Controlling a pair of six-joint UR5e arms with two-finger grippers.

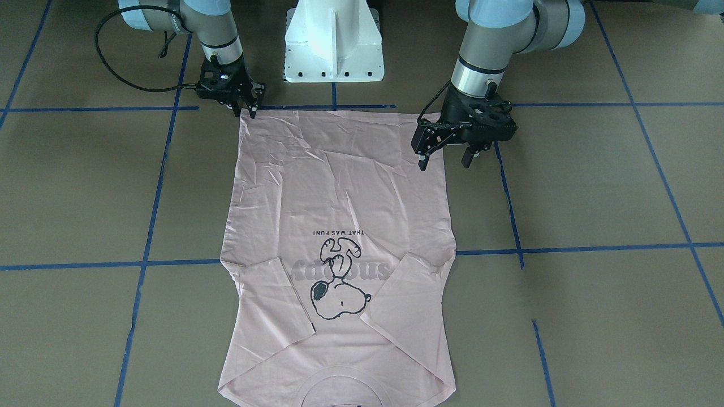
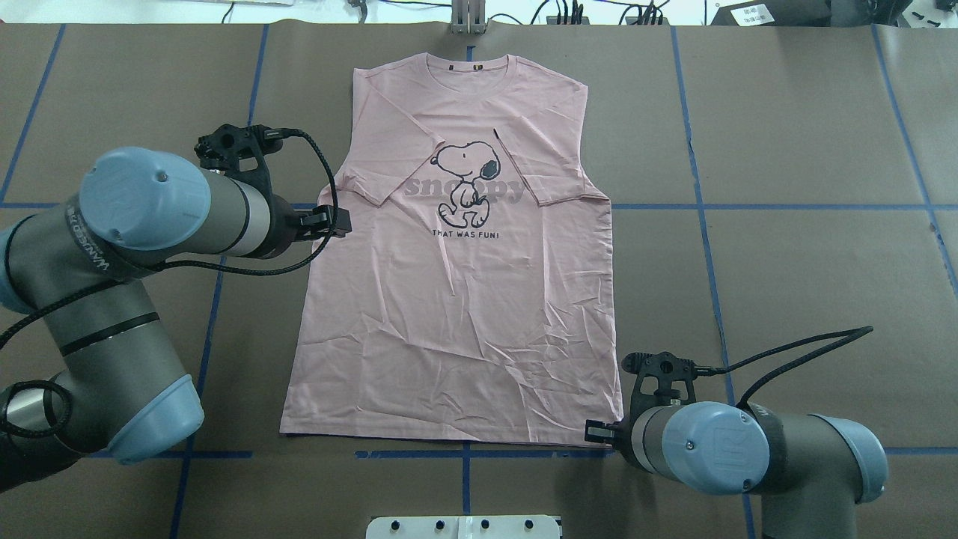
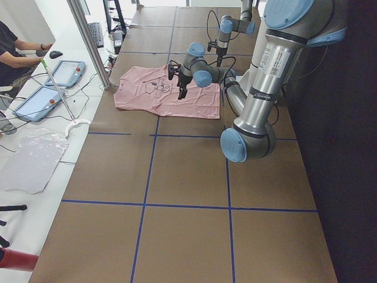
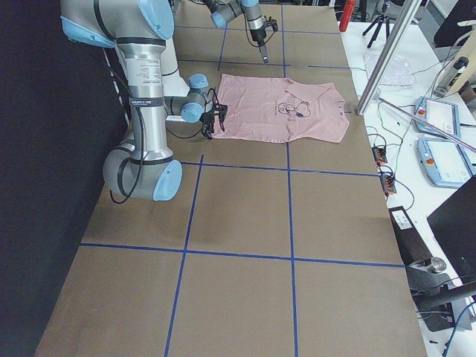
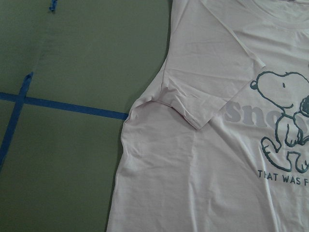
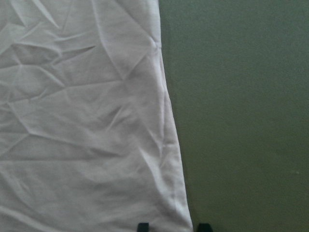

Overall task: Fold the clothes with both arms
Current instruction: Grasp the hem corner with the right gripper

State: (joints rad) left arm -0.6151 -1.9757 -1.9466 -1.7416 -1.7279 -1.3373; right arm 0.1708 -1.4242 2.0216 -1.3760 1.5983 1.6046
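One T-shirt (image 2: 456, 314): pale pink, Snoopy print up, flat on the brown bench (image 2: 786, 262), sleeves folded inward, collar far from the robot.
Left tool (image 1: 443, 164): fingers apart, raised by the shirt's side edge.
Right tool (image 1: 245, 112): fingers apart, astride the hem corner.

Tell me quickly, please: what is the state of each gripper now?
Left gripper: open, holding nothing, raised near the T-shirt edge.
Right gripper: open, fingertips astride the hem corner.
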